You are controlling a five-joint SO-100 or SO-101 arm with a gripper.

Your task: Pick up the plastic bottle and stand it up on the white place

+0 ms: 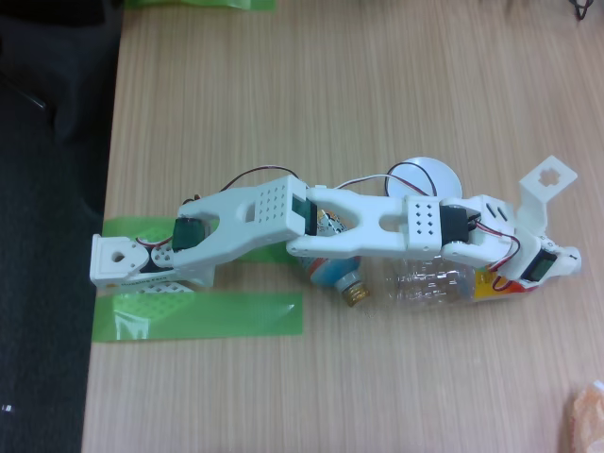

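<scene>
My pincer (491,274) is hovering right of centre over the plastic bottle (425,286), lying lengthwise left-right on the table (283,94). I cannot tell whether it is gripping. The white dish (429,175) is sitting just above.

Even, fairly bright overhead light falls on the pale wood-grain tabletop (377,94), with no strong directional beam. Shadows are soft and short, hugging the underside of the white plastic robot arm (283,222). The round white shallow dish (436,175) is washed out almost to pure white, its rim hard to read. The clear ribbed plastic bottle (429,283) shows faint highlights. The whole picture is slightly soft and low in resolution, with fine detail smeared. The dark floor at left (47,236) stays murky and underexposed.
</scene>
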